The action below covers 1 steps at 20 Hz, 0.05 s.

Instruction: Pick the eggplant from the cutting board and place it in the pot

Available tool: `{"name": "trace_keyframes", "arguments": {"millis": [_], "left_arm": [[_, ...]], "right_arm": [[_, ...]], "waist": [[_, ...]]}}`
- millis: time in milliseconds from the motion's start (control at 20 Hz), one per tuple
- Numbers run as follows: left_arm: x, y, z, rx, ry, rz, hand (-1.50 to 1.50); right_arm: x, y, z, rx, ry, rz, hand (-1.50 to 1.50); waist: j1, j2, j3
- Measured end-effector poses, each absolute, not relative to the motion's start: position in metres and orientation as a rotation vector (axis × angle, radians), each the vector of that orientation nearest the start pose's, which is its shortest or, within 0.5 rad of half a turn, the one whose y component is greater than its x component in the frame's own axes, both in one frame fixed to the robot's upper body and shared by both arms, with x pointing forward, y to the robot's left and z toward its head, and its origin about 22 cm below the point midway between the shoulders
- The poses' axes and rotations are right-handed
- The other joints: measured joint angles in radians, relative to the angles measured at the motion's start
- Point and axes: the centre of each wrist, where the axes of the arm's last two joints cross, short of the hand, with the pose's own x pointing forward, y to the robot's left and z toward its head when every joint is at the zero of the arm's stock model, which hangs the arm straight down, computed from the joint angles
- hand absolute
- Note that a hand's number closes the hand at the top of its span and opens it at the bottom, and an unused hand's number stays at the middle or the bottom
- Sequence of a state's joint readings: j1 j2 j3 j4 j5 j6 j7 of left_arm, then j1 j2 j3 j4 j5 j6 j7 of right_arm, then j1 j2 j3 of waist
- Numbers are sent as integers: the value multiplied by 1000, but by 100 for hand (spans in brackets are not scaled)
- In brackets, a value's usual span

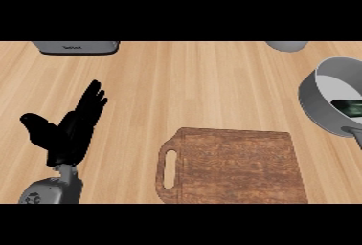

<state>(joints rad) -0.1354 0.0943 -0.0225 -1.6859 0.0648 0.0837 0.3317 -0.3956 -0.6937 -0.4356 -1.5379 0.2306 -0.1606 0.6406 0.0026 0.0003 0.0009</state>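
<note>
At the counter's right edge, eggplant lies in pot; cutting board bare; left hand spread, resting; task apparently complete.

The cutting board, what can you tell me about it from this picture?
The cutting board is a dark, reddish-brown rectangle with a wood-like grain and rounded corners. A long slot for a handle is cut near its left edge. It lies flat on the light wooden counter, at the lower middle of the view, its lower edge cut off by the picture. Nothing lies on it and no hand touches it. The grey pot stands apart from it, up and to the right.
</note>
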Motion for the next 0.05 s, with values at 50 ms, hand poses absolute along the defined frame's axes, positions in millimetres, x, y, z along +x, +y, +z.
{"name": "trace_keyframes", "arguments": {"millis": [50], "left_arm": [[269, 229, 65, 14, -1477, -14, 0]], "right_arm": [[280, -423, 232, -1038, -1405, -239, -150]], "waist": [[-2, 0, 0]]}}
